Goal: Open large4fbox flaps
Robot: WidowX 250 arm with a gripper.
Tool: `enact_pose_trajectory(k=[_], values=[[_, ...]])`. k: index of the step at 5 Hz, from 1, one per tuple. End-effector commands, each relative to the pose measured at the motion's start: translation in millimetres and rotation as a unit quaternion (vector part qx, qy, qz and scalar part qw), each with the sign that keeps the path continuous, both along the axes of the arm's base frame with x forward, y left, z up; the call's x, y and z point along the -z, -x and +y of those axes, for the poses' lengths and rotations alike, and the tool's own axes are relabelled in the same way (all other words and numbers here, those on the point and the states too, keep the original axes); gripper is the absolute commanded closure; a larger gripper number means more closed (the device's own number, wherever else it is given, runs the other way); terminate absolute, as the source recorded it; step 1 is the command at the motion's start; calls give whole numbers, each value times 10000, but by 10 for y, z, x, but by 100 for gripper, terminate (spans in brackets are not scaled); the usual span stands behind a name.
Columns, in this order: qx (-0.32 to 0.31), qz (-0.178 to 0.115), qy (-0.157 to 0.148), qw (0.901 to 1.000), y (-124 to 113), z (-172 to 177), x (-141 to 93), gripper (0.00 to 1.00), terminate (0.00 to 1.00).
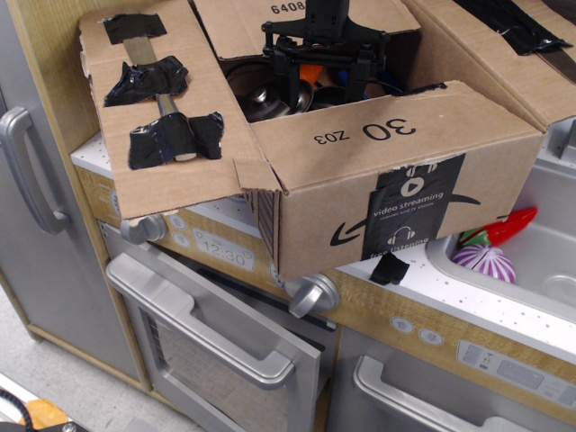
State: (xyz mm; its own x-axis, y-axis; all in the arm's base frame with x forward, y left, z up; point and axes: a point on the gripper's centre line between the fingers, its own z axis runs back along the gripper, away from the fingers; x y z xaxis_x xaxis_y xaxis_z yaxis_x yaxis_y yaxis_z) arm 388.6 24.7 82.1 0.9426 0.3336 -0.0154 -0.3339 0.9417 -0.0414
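Observation:
The large4fbox [360, 211], brown cardboard with a black smile arrow and "video streaming" tape, sits on the toy kitchen counter. The left flap [157, 108], with black tape patches, lies folded out to the left. The back flap [234, 22], printed "6408", leans away. The right flap [504, 45] is spread out to the right. The "30 Z03" flap [387, 135] lies sloped over the box's front part. My black gripper [326, 83] hangs open inside the box opening just behind that flap's edge, holding nothing. Metal pans [261, 94] and an orange item lie inside.
The sink [540, 261] at the right holds a red toy [504, 227] and a purple striped ball [484, 263]. Below the box are silver knobs [310, 292], an oven door handle [207, 328] and a drawer handle [405, 400]. A grey fridge handle [22, 166] is at the left.

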Motion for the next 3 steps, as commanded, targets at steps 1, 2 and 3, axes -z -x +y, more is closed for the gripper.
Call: enact_pose_trajectory(k=[1, 2, 3], values=[[-648, 253, 1043, 9921, -50, -137, -322, 0, 0], [-725, 498, 1322, 9873, -47, -193, -463, 0, 0], [-796, 564, 1486, 9841, -6, -304, -565, 0, 0]])
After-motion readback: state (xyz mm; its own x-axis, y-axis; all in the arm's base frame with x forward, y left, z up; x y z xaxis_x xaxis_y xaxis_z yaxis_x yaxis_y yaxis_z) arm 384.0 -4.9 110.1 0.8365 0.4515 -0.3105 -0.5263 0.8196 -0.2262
